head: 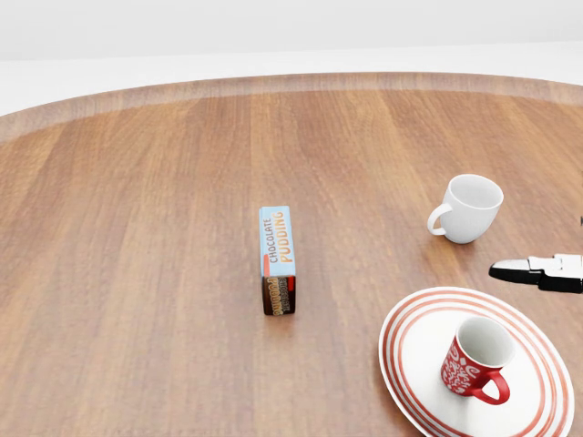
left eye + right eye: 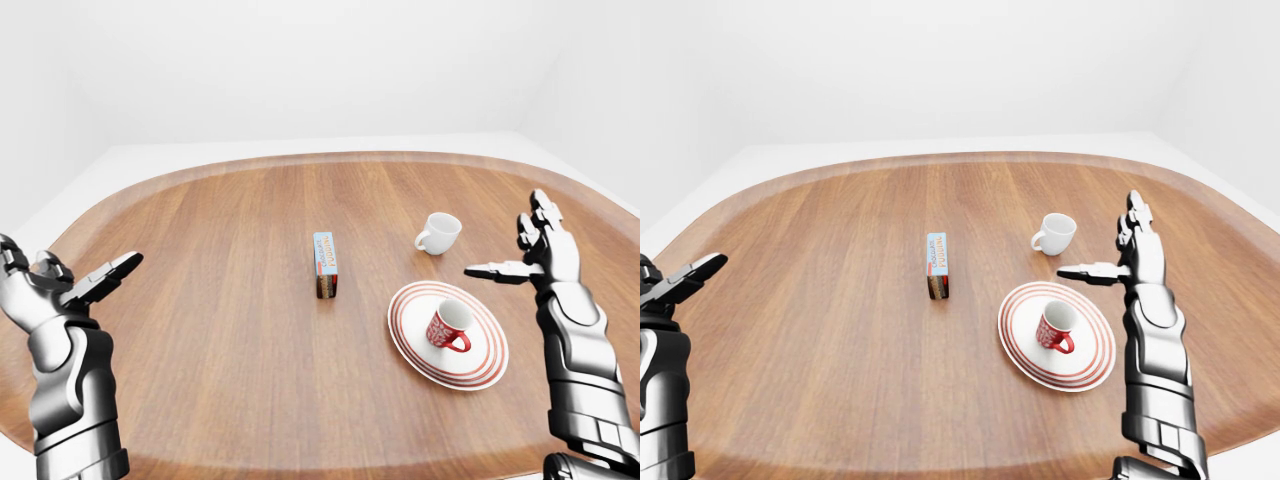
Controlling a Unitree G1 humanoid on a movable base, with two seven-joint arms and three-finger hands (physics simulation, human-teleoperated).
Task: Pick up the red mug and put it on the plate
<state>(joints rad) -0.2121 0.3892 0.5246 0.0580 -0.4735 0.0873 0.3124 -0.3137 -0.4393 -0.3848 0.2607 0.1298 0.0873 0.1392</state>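
Red mug (image 1: pixel 475 359) sits upright on the striped plate (image 1: pixel 414 382), mouth up and tilted slightly toward the camera, long axis near vertical. Handle points to the lower right of the head view. White interior, red patterned wall. Mug stands a bit right of plate centre, base on the white middle, not touching the rim stripes.

Right hand (image 2: pixel 540 251) is raised off the table, fingers spread wide, thumb (image 2: pixel 490 270) sticking out toward the view's left. Holds nothing, touches nothing. In the head view only a fingertip (image 1: pixel 524 269) pokes in from the right edge, above the plate.

Mug is below and left of that hand in the left-eye view, clear gap between them.

Left hand (image 2: pixel 75 283) is up at the left edge, fingers open, empty, well apart from everything.

White mug (image 1: pixel 467 208) stands upright above the plate, handle left. Pudding box (image 1: pixel 277 259) lies on the wooden table (image 1: pixel 137 273), long axis running top to bottom, left of the plate.
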